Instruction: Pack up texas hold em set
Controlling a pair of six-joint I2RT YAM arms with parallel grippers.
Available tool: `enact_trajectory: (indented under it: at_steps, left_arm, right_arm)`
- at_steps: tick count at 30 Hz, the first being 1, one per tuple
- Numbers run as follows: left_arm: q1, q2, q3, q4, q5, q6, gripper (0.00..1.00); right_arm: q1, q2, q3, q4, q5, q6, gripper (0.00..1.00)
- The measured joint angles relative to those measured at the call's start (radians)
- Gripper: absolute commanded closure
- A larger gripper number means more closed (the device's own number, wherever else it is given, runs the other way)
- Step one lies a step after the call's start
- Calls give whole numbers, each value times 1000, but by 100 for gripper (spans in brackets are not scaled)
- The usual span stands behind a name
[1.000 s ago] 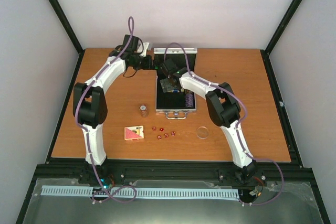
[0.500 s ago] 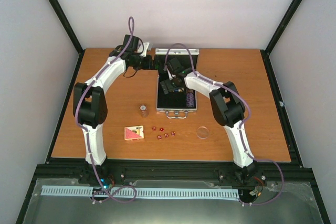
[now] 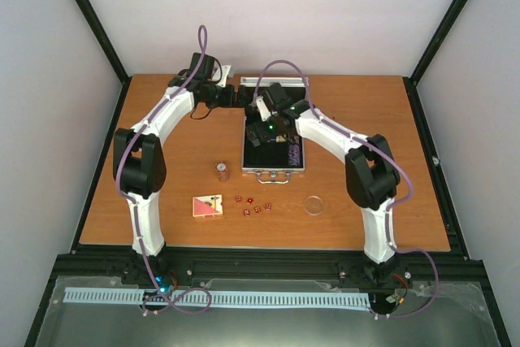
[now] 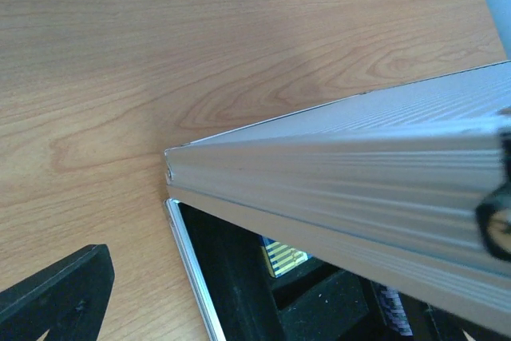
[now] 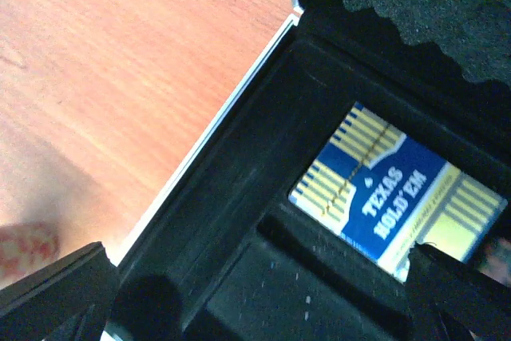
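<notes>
The right gripper (image 5: 255, 265) is held spread wide above the open silver case (image 3: 273, 171). It sits over a blue card deck (image 5: 391, 197) lodged in a black-lined compartment toward the far end, and one fingertip is seen at the deck's edge. The left gripper (image 3: 234, 97) is likewise spread. The raised lid (image 4: 351, 173) is caught between its fingers and touched by one of them. On the table (image 3: 146, 119), nearer than the case, a chip stack (image 3: 222, 171), a second card deck (image 3: 207, 206), red dice (image 3: 250, 205) and a clear disc (image 3: 314, 204) are laid out apart from one another.
</notes>
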Motion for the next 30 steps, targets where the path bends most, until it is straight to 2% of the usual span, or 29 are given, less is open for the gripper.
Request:
enact_trajectory:
  at_steps: [7, 13, 17, 22, 30]
  left_arm:
    - [0, 0, 31, -13, 2, 0, 0]
    - [0, 0, 33, -21, 5, 0, 0]
    - [0, 0, 39, -34, 18, 0, 0]
    - [0, -2, 40, -50, 39, 1, 0]
    - [0, -6, 53, -68, 68, 5, 0]
  right_arm:
    - [49, -174, -123, -53, -4, -21, 0]
    - [169, -307, -244, -103, -52, -91, 0]
    - [248, -353, -259, -137, -127, -159, 0]
    - [345, -319, -222, -177, -188, -231, 2]
    - [435, -119, -106, -203, -206, -324, 3]
